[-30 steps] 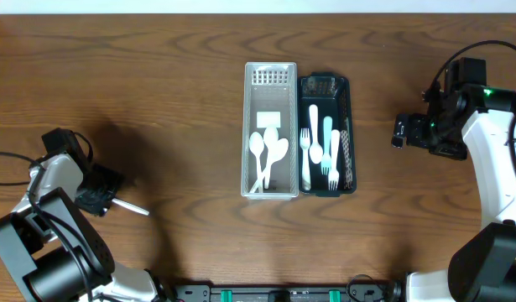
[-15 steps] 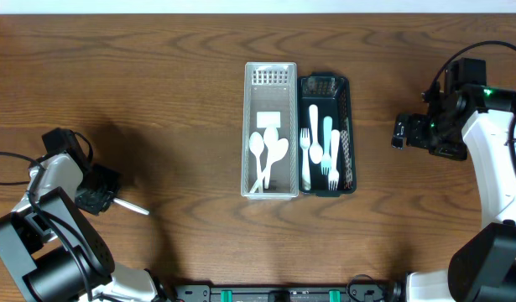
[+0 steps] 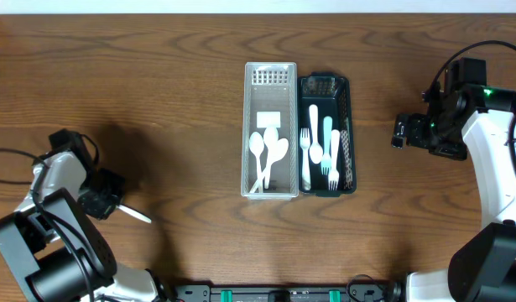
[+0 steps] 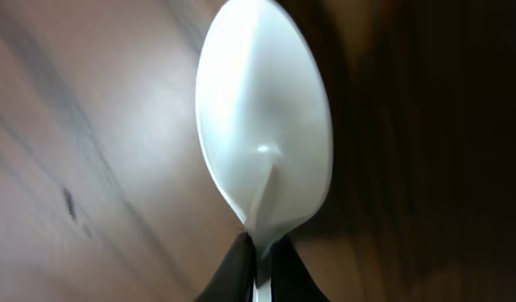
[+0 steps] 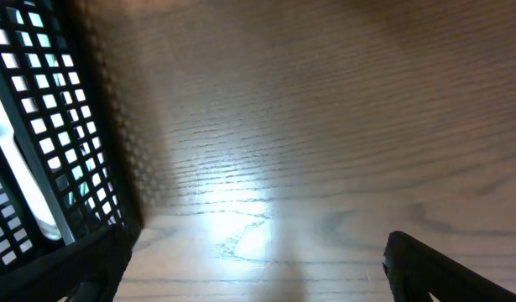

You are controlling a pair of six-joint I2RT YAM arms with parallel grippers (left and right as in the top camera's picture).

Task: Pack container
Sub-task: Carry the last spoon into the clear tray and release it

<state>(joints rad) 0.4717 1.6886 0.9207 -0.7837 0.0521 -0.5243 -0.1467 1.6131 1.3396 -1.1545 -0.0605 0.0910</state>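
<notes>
My left gripper (image 3: 113,207) is pinched shut on a white spoon (image 4: 264,151), far to the left of the bins. Other spoons (image 3: 266,155) lie in the white bin (image 3: 246,117), and forks (image 3: 320,151) lie in the black bin (image 3: 351,126). My right gripper (image 3: 398,132) is wide open and holds nothing. I think only this spoon is left to pack.

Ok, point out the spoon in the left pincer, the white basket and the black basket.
spoon (image 4: 262,109), left wrist view, middle of its bowl.
white basket (image 3: 246,126), overhead view, its outer long wall.
black basket (image 3: 351,126), overhead view, its outer long wall.
</notes>
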